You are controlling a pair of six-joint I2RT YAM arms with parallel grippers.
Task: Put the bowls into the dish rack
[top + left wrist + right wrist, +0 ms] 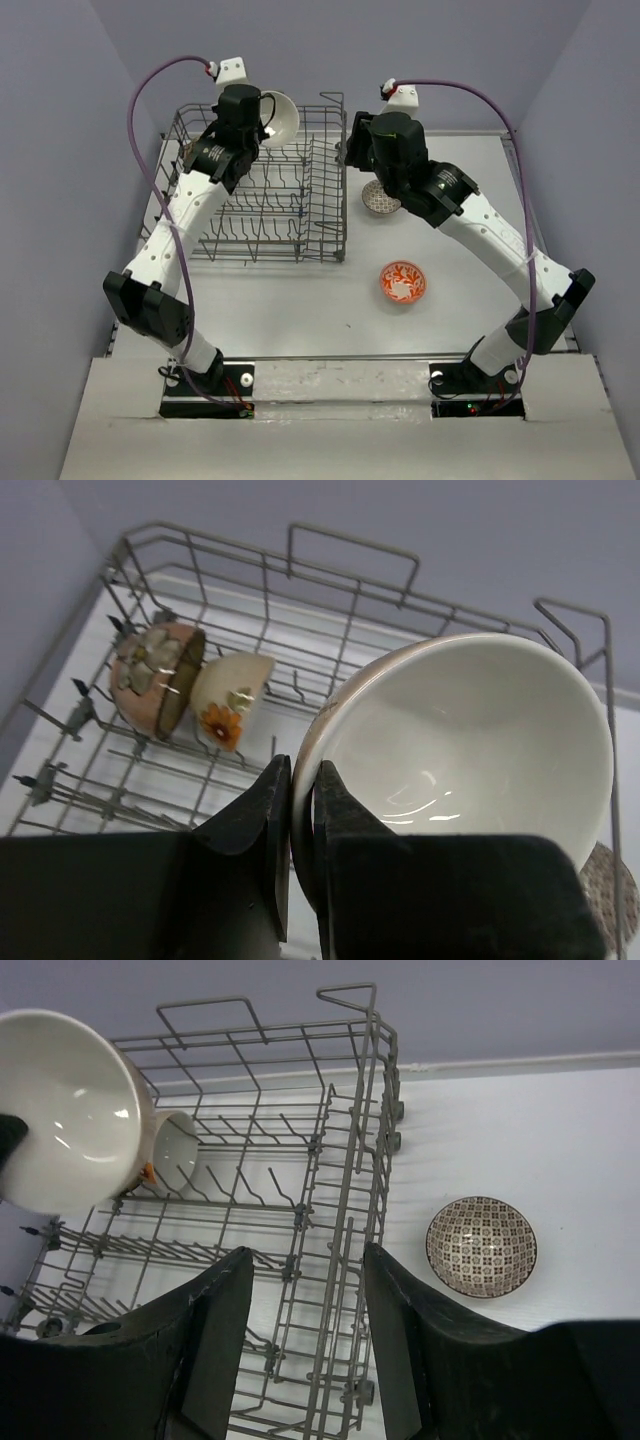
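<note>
My left gripper (262, 116) (303, 780) is shut on the rim of a bowl with a cream inside (280, 118) (470, 735) (58, 1110), one finger inside it and one outside. It holds the bowl tilted above the far edge of the grey wire dish rack (300, 215) (350, 630) (340, 1190). Two bowls stand on edge in the rack's far left corner, a pinkish-brown one (150, 675) and a cream one with an orange flower (235, 695). My right gripper (348, 150) (308, 1255) is open and holds nothing above the rack's right side. A grey-patterned bowl (380, 199) (481, 1245) sits on the table right of the rack.
An orange-red bowl with a white pattern (402, 282) lies on the white table nearer the arms, right of the rack's front corner. Purple walls close in the table at the back and on both sides. Upright tines fill the rack's floor.
</note>
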